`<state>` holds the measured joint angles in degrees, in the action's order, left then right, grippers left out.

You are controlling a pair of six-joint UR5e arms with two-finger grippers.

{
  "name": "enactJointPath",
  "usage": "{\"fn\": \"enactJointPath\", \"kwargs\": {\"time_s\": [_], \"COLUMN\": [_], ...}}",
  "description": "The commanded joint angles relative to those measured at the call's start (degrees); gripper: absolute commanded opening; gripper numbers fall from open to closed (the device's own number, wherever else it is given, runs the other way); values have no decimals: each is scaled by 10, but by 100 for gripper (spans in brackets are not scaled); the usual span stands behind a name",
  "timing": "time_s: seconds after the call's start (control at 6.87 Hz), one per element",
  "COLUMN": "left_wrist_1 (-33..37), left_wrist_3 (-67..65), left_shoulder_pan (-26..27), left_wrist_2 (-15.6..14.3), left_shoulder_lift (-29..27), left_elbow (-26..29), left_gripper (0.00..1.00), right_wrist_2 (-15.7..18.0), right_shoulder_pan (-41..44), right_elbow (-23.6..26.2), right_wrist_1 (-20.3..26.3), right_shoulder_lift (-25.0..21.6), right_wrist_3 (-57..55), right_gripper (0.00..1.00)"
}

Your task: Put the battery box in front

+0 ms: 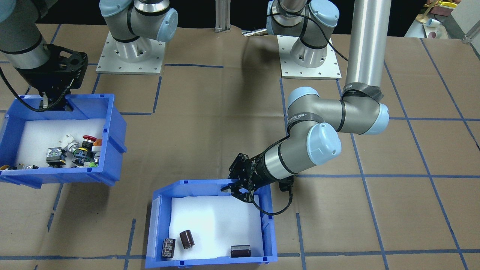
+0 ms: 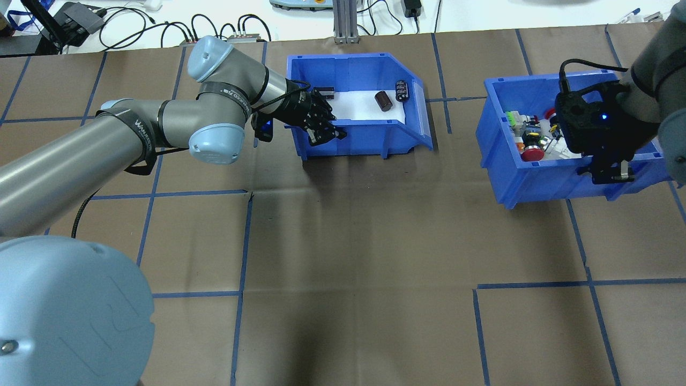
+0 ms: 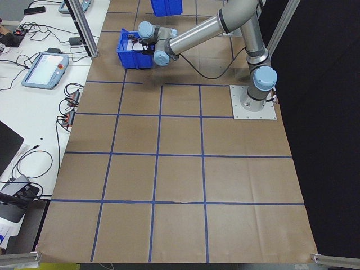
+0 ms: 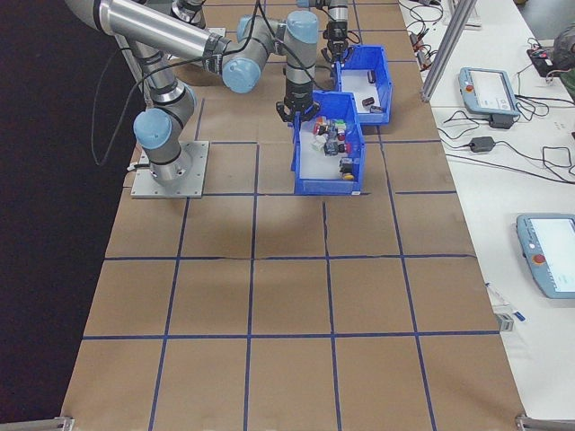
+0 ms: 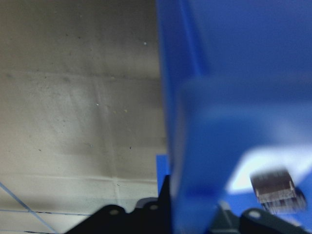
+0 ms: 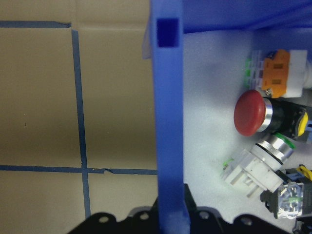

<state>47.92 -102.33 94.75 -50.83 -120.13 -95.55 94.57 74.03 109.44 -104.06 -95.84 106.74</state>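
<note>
Here, the left gripper [image 2: 327, 133] had its two fingers set astride the rear wall of the battery box [image 2: 356, 136], one finger inside and one outside, closed against the blue plastic; the left wrist view showed that wall running up between the black finger bases, heavily blurred. The right gripper [image 2: 608, 170] was likewise clamped over the near wall of the switch bin [image 2: 541, 179], and the right wrist view showed the blue rim passing between its fingers. The battery box sat on the brown paper-covered table [image 2: 348, 257], on the far side from the robot bases and toward the robot's left, its sloped lip pointing toward the switch bin. On its white foam floor lay three dark batteries [image 1: 186, 239]: two close together near the lipped end and one apart in the opposite corner. The switch bin stood well apart from the battery box, toward the robot's right, and held a red mushroom button [image 6: 250, 113], an orange and white block [image 6: 279, 75] and other switches. Blue tape lines [image 2: 241, 268] divided the table into squares.
</note>
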Motion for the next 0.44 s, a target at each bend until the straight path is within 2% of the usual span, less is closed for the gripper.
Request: {"fn": "enactJointPath", "kwargs": {"time_s": [0.0, 0.15, 0.29], "left_wrist_1": [7, 22, 75], "left_wrist_3": [-3, 3, 38], "left_shoulder_pan": [-1, -2, -5], "left_wrist_2": [-2, -3, -39], "left_shoulder_lift": [17, 41, 79], "left_elbow": [5, 8, 9], "left_gripper": [99, 98, 97], "right_wrist_2": [-1, -1, -1], "right_shoulder_pan": [1, 1, 1], "right_elbow": [23, 30, 45], "right_wrist_1": [-1, -1, -1], "right_shoulder_lift": [-17, -19, -29], "right_wrist_3": [-6, -6, -9], "right_gripper": [4, 4, 4]}}
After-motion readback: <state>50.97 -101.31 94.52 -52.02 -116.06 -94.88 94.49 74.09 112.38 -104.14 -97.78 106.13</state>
